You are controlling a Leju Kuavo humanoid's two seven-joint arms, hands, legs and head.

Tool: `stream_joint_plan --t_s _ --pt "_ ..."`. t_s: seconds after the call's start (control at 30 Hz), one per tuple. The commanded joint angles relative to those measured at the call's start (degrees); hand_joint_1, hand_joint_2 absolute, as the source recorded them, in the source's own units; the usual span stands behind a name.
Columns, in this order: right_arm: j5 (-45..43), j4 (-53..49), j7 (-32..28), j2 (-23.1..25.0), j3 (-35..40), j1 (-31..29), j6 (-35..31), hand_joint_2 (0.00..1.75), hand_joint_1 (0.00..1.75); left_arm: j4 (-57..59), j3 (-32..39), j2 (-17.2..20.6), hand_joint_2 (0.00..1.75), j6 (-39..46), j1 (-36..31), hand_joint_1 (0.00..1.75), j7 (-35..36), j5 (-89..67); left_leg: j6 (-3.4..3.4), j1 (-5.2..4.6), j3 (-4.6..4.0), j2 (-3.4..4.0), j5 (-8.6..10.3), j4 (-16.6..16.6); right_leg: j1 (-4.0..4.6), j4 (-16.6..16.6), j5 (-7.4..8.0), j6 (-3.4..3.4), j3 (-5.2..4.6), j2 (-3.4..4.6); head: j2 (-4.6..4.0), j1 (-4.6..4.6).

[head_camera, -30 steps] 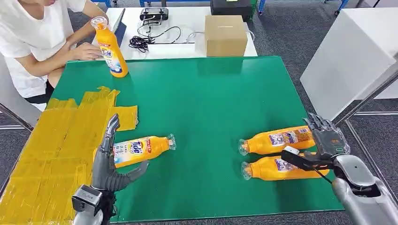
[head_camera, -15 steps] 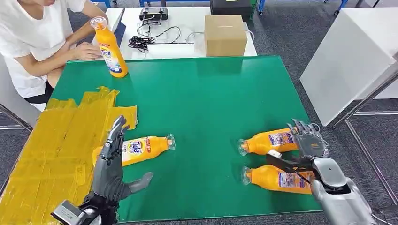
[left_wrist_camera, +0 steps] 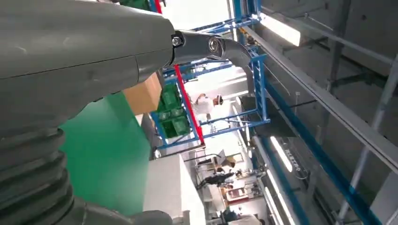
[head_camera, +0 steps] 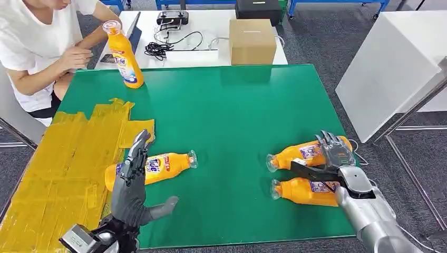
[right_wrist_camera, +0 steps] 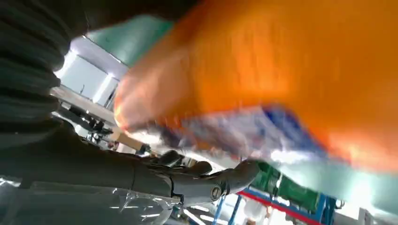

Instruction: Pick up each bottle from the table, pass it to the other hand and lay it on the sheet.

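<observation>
On the left side of the green table [head_camera: 232, 105] a yellow sheet [head_camera: 58, 163] covers the near left corner, and the left hand [head_camera: 132, 184] hangs over one bottle [head_camera: 158, 166] lying at the sheet's edge, fingers spread and holding nothing. Near the right edge two more bottles [head_camera: 303, 154] lie side by side, and the right hand [head_camera: 329, 158] is over them, but I cannot tell if it holds one. The bottles look smooth, stiff and maybe slippery, so the wide middle is the best place to grab; a person [head_camera: 37, 47] sits at the far left corner beside a standing bottle [head_camera: 122, 55], and a box [head_camera: 253, 39] is on a white desk behind.
</observation>
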Motion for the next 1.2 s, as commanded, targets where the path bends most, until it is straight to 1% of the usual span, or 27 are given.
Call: stream_joint_plan --t_s 0.03,0.1,0.17,0.23,0.27,0.33,0.4,0.43,0.87,0.93,1.03,1.07,1.1,1.13,1.2 --pt "0.4 12.9 0.6 2.3 2.4 -3.9 0.7 1.75 1.66 4.5 -1.1 0.2 1.75 -0.3 -2.1 0.0 0.2 0.7 -0.05 0.03 0.12 0.0 0.06 -0.1 0.03 -0.2 0.08 0.03 0.17 -0.03 0.0 -0.02" --pt "0.4 13.1 0.6 2.4 2.3 -4.0 0.8 1.75 1.69 4.7 -1.1 0.1 1.75 -0.4 -2.1 0.0 0.3 0.9 -0.08 0.05 0.16 0.0 0.07 -0.2 0.04 -0.2 0.1 0.05 0.21 -0.05 0.0 -0.02" --pt "0.4 13.3 0.7 2.4 2.3 -4.1 0.7 1.75 1.69 4.9 -1.1 0.1 1.75 -0.5 -2.2 0.0 0.3 1.0 -0.04 0.03 0.24 -0.18 0.05 -0.1 0.02 -0.2 0.03 0.04 0.27 -0.15 0.0 -0.02" --pt "0.4 13.3 0.7 2.4 2.3 -4.1 0.7 1.75 1.69 4.9 -1.1 0.1 1.75 -0.5 -2.2 0.0 0.3 1.0 -0.03 0.04 0.27 -0.15 0.03 -0.1 0.03 -0.2 0.03 0.04 0.31 -0.09 0.0 -0.02" --pt "0.4 13.3 0.7 2.4 2.3 -4.1 0.7 1.75 1.73 4.9 -1.1 0.1 1.75 -0.5 -2.2 0.0 0.3 1.0 -0.02 0.03 0.26 -0.17 0.03 -0.1 0.03 -0.1 0.02 0.03 0.31 -0.1 0.0 0.0" --pt "0.5 13.4 0.6 2.4 2.2 -4.2 0.6 1.75 1.71 5.0 -1.0 0.0 1.75 -0.7 -2.0 0.0 0.4 1.3 -0.04 0.06 0.27 -0.2 0.05 -0.1 0.05 -0.2 0.05 0.04 0.35 -0.14 0.0 0.0" --pt "0.5 13.1 0.8 2.5 2.0 -4.1 -0.2 1.75 1.75 5.0 -1.0 -0.1 1.75 -0.8 -1.9 0.0 0.4 1.3 -0.03 0.05 0.27 -0.18 0.03 -0.1 0.04 -0.2 0.03 0.04 0.33 -0.11 0.0 0.0" --pt "0.5 12.7 1.0 2.5 1.8 -3.9 -1.0 1.75 1.75 5.0 -1.0 -0.1 1.75 -0.8 -1.8 0.0 0.4 1.3 -0.02 0.03 0.25 -0.18 0.03 -0.1 0.02 -0.1 0.02 0.03 0.29 -0.1 0.0 -0.02" --pt "0.5 12.7 1.0 2.5 1.8 -3.9 -1.0 1.75 1.75 5.0 -1.0 -0.1 1.75 -0.8 -1.8 0.0 0.4 1.3 -0.05 0.05 0.29 -0.22 0.03 -0.1 0.04 -0.2 0.03 0.04 0.37 -0.13 0.0 -0.02" --pt "0.4 11.5 1.5 2.8 1.0 -3.4 -3.5 1.75 1.75 4.9 -0.9 -0.2 1.75 -0.9 -1.7 0.0 0.5 1.4 -0.02 0.04 0.25 -0.21 0.02 -0.1 0.02 -0.1 0.02 0.03 0.31 -0.11 0.0 -0.02" --pt "-1.4 5.8 2.3 4.7 -3.5 -0.8 -12.2 1.75 1.75 4.3 -0.6 -0.6 1.75 -1.1 -0.8 0.0 1.0 1.3 -0.02 0.04 0.25 -0.18 0.01 -0.1 0.02 -0.1 0.02 0.03 0.3 -0.08 0.0 0.0" --pt "-2.8 2.5 2.2 5.8 -6.0 0.5 -16.5 1.75 1.75 4.1 -0.5 -0.7 1.75 -1.1 -0.5 0.0 1.2 1.1 -0.04 0.04 0.24 -0.15 0.01 -0.1 0.03 -0.2 0.03 0.03 0.29 -0.05 0.0 0.0" --pt "-3.6 0.0 1.9 6.5 -7.6 1.5 -17.9 1.75 1.75 4.0 -0.4 -0.7 1.75 -1.0 -0.2 0.0 1.4 1.0 -0.05 0.03 0.23 -0.12 0.01 -0.1 0.02 -0.2 0.03 0.03 0.28 -0.02 0.0 -0.02" --pt "-4.7 -5.9 1.2 7.6 -10.4 3.8 -21.1 1.75 1.75 4.1 -0.5 -0.8 1.75 -0.7 0.3 0.0 2.1 0.5 -0.06 0.03 0.18 -0.03 -0.01 -0.1 0.02 -0.1 0.03 0.02 0.23 0.06 0.0 -0.02" --pt "-6.4 -13.2 0.0 9.2 -13.9 6.7 -23.7 1.75 1.75 4.4 -0.6 -0.9 1.75 0.0 0.7 0.0 3.4 0.2 -0.06 0.03 0.12 -0.02 -0.04 -0.1 0.02 -0.1 0.01 0.01 0.18 0.08 0.0 -0.02"
